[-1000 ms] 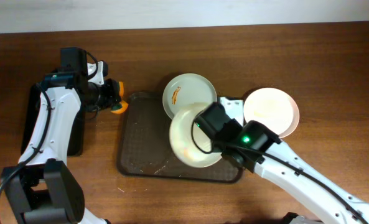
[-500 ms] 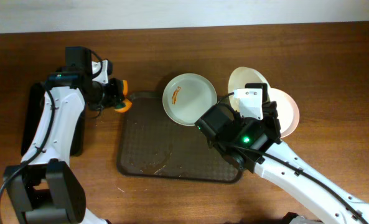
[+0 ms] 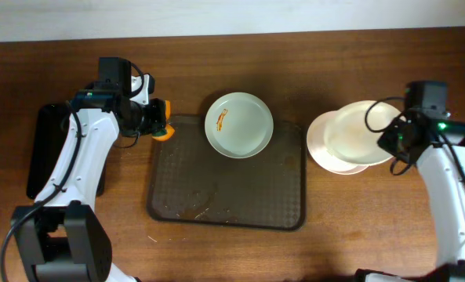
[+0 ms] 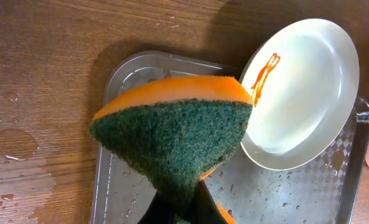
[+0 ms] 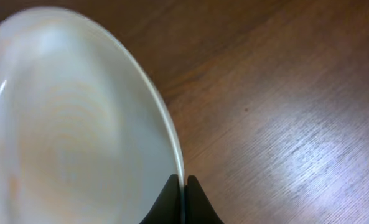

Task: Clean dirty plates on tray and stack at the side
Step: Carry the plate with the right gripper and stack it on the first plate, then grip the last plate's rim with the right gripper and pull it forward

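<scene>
A pale green plate (image 3: 238,124) with an orange-red smear lies at the far edge of the dark brown tray (image 3: 216,196); it also shows in the left wrist view (image 4: 302,93). My left gripper (image 3: 155,124) is shut on an orange and green sponge (image 4: 172,130) above the tray's far left corner. My right gripper (image 3: 395,139) is shut on the rim of a cream plate (image 3: 361,133), seen close in the right wrist view (image 5: 78,124). It holds that plate over a whitish plate (image 3: 322,149) on the table right of the tray.
A smaller black tray (image 3: 40,149) lies at the left edge under my left arm. Water drops (image 4: 13,143) wet the wood left of the brown tray. Crumbs (image 3: 193,205) lie on the tray's near part.
My right arm has carried the cream plate off the tray and out to the right, over the whitish plate. My left gripper with the sponge has moved right, toward the tray's corner.
</scene>
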